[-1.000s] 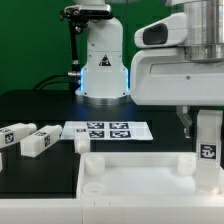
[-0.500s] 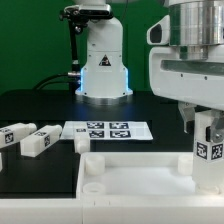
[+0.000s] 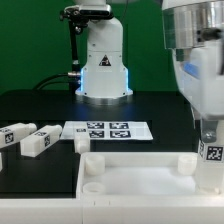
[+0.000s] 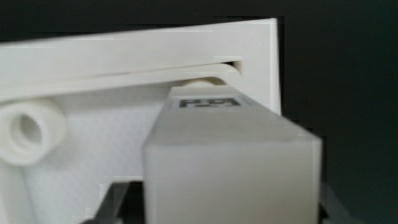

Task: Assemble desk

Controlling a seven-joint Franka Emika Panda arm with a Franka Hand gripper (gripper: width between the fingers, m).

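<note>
The white desk tabletop (image 3: 130,178) lies flat at the front of the table, with raised round corner sockets (image 3: 91,165). My gripper (image 3: 208,130) is shut on a white square leg (image 3: 212,155), which it holds upright with its tag facing the camera, over the tabletop's corner on the exterior view's right. In the wrist view the leg (image 4: 222,150) fills the middle between my dark fingers (image 4: 125,205), and its tagged end reaches into the corner socket (image 4: 210,72) of the tabletop (image 4: 107,95). Another round socket (image 4: 27,130) shows beside it.
Two loose white legs (image 3: 12,136) (image 3: 38,142) lie on the black table at the exterior view's left. The marker board (image 3: 108,130) lies behind the tabletop. The robot's base (image 3: 103,65) stands at the back.
The wrist has turned while holding the leg, and the leg has stayed in about the same place. The loose legs and tabletop have not moved.
</note>
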